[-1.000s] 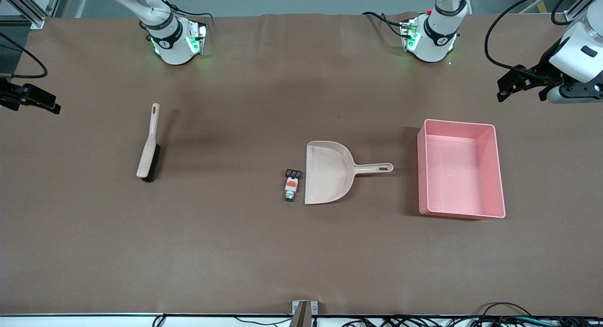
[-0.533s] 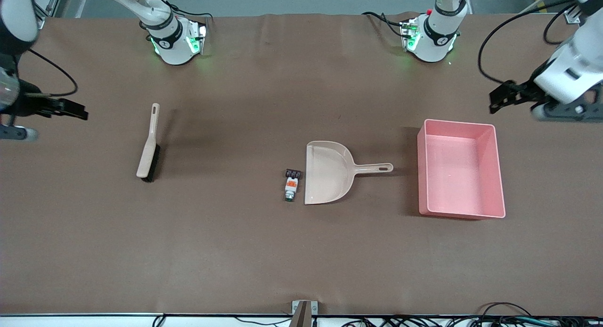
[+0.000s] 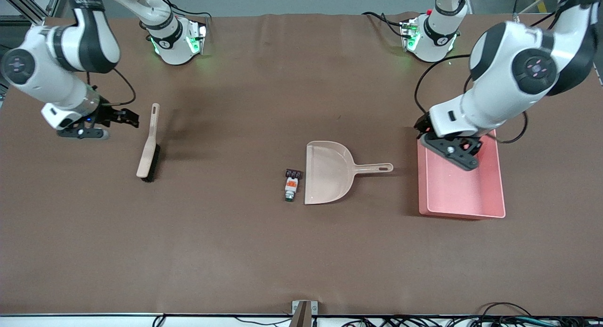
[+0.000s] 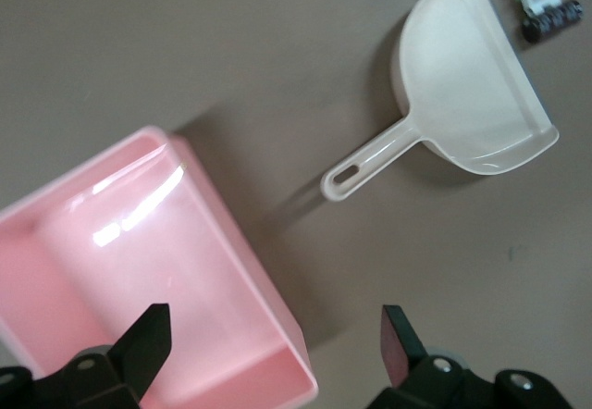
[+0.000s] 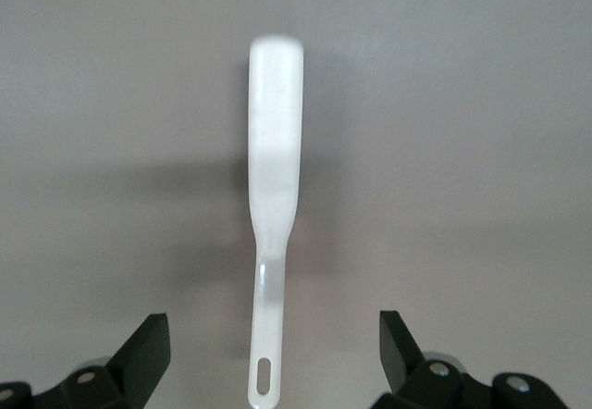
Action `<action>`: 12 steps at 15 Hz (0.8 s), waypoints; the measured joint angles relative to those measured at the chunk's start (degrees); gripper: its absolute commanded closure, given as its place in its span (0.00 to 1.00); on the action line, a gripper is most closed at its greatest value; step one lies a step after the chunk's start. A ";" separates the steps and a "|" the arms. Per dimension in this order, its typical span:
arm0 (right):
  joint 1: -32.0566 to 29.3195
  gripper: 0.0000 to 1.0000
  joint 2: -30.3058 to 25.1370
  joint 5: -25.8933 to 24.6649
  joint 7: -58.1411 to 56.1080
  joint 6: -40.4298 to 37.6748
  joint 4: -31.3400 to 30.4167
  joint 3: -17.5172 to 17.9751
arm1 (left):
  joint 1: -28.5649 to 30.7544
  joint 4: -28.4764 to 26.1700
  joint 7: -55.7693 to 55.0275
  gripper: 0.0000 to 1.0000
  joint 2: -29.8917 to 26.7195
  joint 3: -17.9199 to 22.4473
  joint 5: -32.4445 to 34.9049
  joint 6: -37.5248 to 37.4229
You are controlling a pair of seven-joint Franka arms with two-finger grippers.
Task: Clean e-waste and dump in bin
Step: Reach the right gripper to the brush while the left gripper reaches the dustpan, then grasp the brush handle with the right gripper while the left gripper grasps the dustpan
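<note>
Both open tools moved inward: left tool (image 3: 421, 129) over bin (image 3: 494, 195), right tool (image 3: 127, 118) beside brush (image 3: 149, 150).

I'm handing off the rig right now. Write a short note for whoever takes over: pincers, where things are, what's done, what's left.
Left pincer: open, empty, over the bin edge nearest the dustpan.
Right pincer: open, empty, beside the brush handle.
E-waste: on the table, right at the dustpan mouth.
Done: nothing swept; what shows of the bin is empty.
Left: grab brush and dustpan, sweep in, dump.
</note>
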 measured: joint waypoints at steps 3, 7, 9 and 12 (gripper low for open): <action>0.02 0.00 -0.65 0.00 0.00 11.92 -9.48 0.01 | -0.06 -4.32 8.96 0.04 3.69 -2.82 0.05 10.68; 0.33 0.00 -0.05 -0.01 0.00 21.04 -14.72 0.03 | -0.58 -6.63 20.00 0.10 10.92 -5.33 0.26 19.60; 0.77 0.03 1.32 -0.01 0.00 23.53 -15.24 0.04 | -1.03 -6.63 26.04 0.14 14.57 -5.45 0.37 21.41; 1.11 0.16 4.81 -0.01 0.01 28.62 -15.71 0.04 | -1.77 -6.59 33.27 0.19 17.78 -5.59 0.65 24.24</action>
